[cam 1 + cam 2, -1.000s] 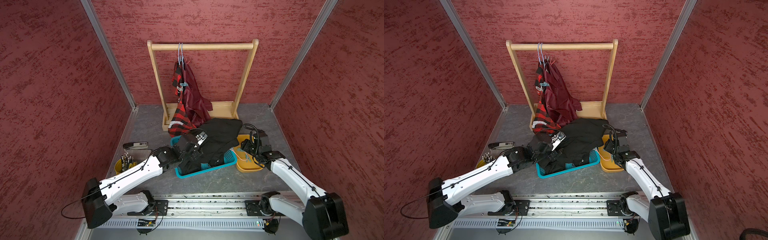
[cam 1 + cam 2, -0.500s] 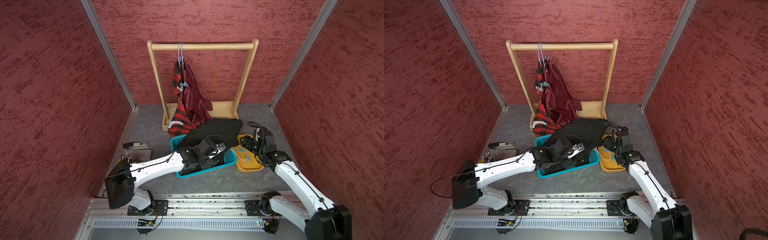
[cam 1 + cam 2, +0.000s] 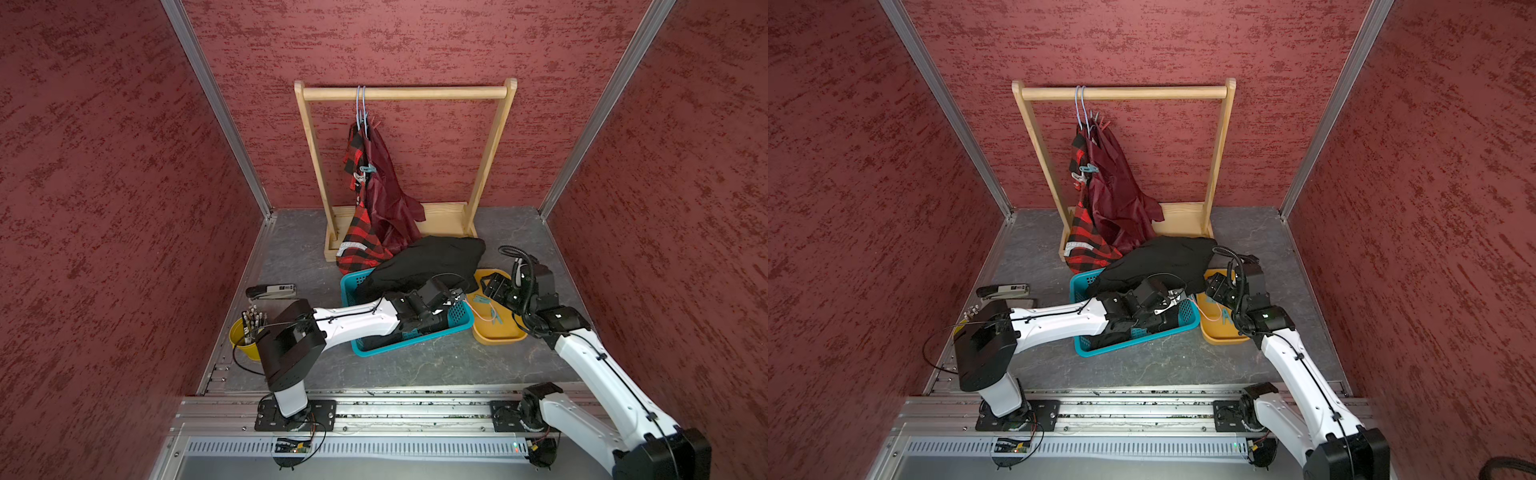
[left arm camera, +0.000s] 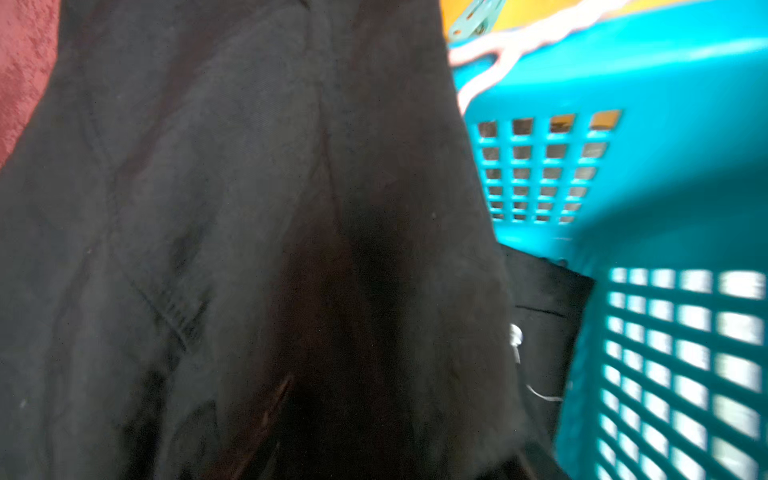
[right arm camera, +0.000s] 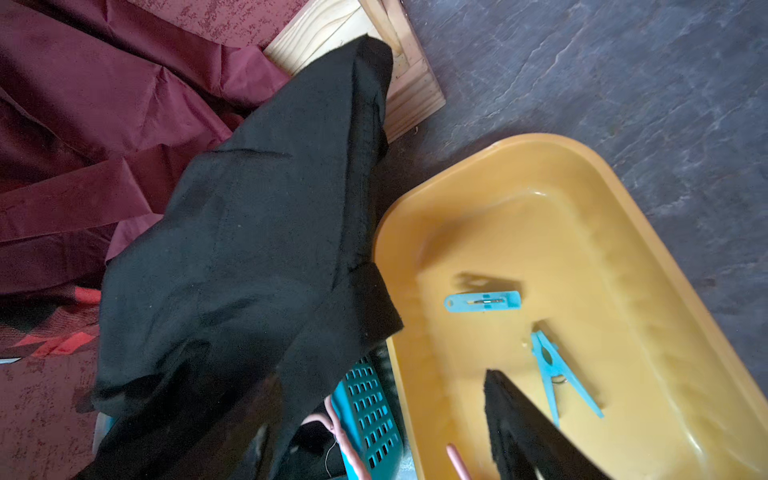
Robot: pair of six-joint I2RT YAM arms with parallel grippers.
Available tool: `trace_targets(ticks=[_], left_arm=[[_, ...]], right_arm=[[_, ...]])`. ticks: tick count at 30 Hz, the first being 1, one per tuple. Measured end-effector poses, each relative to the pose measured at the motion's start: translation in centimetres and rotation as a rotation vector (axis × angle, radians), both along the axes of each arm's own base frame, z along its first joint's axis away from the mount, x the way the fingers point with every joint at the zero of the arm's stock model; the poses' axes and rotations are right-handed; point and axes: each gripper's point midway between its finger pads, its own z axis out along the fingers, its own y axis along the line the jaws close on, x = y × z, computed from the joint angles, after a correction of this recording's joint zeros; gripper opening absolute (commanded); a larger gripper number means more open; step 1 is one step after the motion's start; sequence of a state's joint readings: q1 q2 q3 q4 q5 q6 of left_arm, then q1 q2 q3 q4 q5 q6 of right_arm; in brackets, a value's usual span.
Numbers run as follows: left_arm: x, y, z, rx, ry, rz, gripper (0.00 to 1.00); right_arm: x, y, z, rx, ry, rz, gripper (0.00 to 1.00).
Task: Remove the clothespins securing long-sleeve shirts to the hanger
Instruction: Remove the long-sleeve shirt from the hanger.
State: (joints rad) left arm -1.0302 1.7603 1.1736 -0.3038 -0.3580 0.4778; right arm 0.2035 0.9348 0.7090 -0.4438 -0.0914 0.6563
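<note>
The black shirt point(image 3: 432, 259) lies heaped over a teal basket point(image 3: 415, 336). My left gripper point(image 3: 455, 296) is low over the basket's right end, next to a pink hanger point(image 3: 473, 311). The left wrist view is filled with black cloth point(image 4: 249, 208), and the jaws are hidden. My right gripper point(image 3: 488, 286) hovers over a yellow tray point(image 5: 623, 257), one finger point(image 5: 523, 432) well off to the side. Two teal clothespins point(image 5: 482, 301) point(image 5: 557, 374) lie in the tray. The plaid shirt point(image 3: 359, 241) and maroon shirt point(image 3: 390, 199) hang on the rack, with a teal clothespin point(image 3: 368, 169) on them.
A wooden rack point(image 3: 407, 92) stands at the back wall, blue hanger hooks point(image 3: 361, 108) over its rail. A stapler point(image 3: 272, 291) and a yellow cup of pens point(image 3: 245, 336) sit at the left. Red walls close in both sides.
My left arm has swung right across the basket, and its gripper now reaches the basket's right end. The black shirt's top edge has not moved. The right gripper has risen and opened wider.
</note>
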Motion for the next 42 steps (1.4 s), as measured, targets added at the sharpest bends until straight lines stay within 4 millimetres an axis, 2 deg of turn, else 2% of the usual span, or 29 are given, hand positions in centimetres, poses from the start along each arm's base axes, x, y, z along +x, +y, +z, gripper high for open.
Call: trace_targets(ticks=[3, 7, 12, 17, 21, 23, 26, 30, 34, 36, 39, 42], left_arm=[[0.6, 0.2, -0.3, 0.027, -0.029, 0.011, 0.21], [1.1, 0.2, 0.6, 0.024, -0.053, 0.016, 0.01], [0.4, 0.8, 3.4, -0.030, -0.034, 0.030, 0.00], [-0.8, 2.1, 7.7, -0.157, 0.038, 0.045, 0.00], [-0.4, 4.3, 10.7, -0.296, 0.142, 0.106, 0.00], [0.1, 5.6, 11.7, -0.367, 0.199, 0.150, 0.00], [0.8, 7.5, 12.7, -0.480, 0.299, 0.215, 0.00], [0.9, 8.9, 13.9, -0.609, 0.418, 0.257, 0.00], [0.0, 8.6, 14.3, -0.677, 0.519, 0.243, 0.00], [-0.5, 8.3, 14.3, -0.697, 0.564, 0.235, 0.00], [-1.0, 8.0, 14.1, -0.714, 0.609, 0.232, 0.00], [-1.4, 7.8, 14.0, -0.728, 0.642, 0.229, 0.00]], right_arm=[[0.0, 0.0, 0.6, 0.004, -0.011, 0.001, 0.79], [0.2, 0.0, 1.7, 0.006, -0.030, 0.001, 0.80], [0.4, 0.3, 3.4, 0.005, -0.060, 0.022, 0.83], [1.2, 0.7, 7.6, -0.003, -0.144, 0.058, 0.86], [1.7, 1.3, 12.2, 0.001, -0.253, 0.100, 0.88], [1.7, 1.7, 13.8, 0.006, -0.301, 0.125, 0.86], [1.4, 2.6, 14.8, 0.025, -0.345, 0.182, 0.79], [0.9, 4.5, 15.1, 0.067, -0.398, 0.270, 0.66], [0.2, 7.9, 15.2, 0.100, -0.429, 0.380, 0.65], [0.0, 10.4, 15.6, 0.113, -0.456, 0.452, 0.65], [0.3, 13.9, 15.8, 0.120, -0.470, 0.535, 0.64], [0.8, 16.5, 15.5, 0.119, -0.477, 0.588, 0.62]])
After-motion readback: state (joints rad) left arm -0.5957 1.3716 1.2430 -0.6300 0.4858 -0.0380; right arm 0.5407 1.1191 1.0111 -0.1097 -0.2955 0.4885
